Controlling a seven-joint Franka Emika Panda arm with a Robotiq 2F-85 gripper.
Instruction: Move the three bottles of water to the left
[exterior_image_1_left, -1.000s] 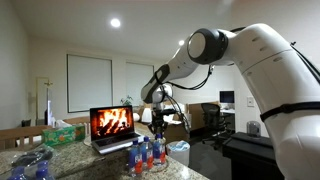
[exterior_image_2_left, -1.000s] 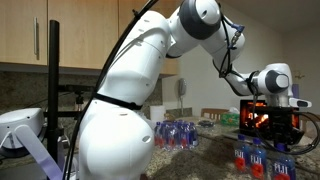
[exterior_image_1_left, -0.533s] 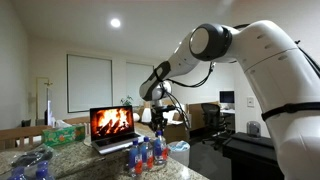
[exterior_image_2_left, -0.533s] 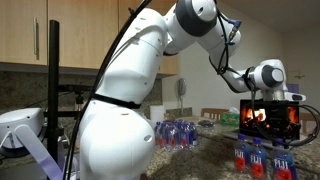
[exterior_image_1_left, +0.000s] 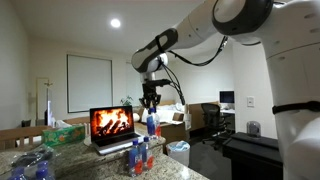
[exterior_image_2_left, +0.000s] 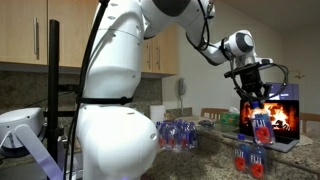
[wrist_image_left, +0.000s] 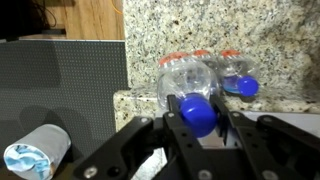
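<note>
Hidden: in wrist view the small clear plastic held bottle (wrist_image_left: 188, 80) w/ blue cap and red-and-blue label is covering part of the two alike counter bottles (wrist_image_left: 236, 70); only one of their caps is showing clearly.
Cut off: the robot's white arm is running off the frame edge in both ext. views.
Hard to tell: crumpled white-blue thing (wrist_image_left: 30, 160) inside the waste bin on the dark floor in wrist view is looking too blurred to name.
Claw: black Robotiq gripper (exterior_image_1_left: 150, 112) (exterior_image_2_left: 257, 98) (wrist_image_left: 198, 120) is pinching narrow on the held bottle's neck, right at the cap.
Held bottle: hanging upright (exterior_image_1_left: 151, 124) (exterior_image_2_left: 260, 122) in front of the open black laptop (exterior_image_1_left: 110, 125) (exterior_image_2_left: 287, 108) w/ fire video on its screen, clear of the speckled granite counter (exterior_image_1_left: 90, 162).
Counter bottles: standing close together (exterior_image_1_left: 140, 155) (exterior_image_2_left: 250, 158) on the counter, just in front of the laptop.
Change vs 1 s ago: gripper was sitting low at the group of three; now one bottle is riding up w/ it, two are staying down.
</note>
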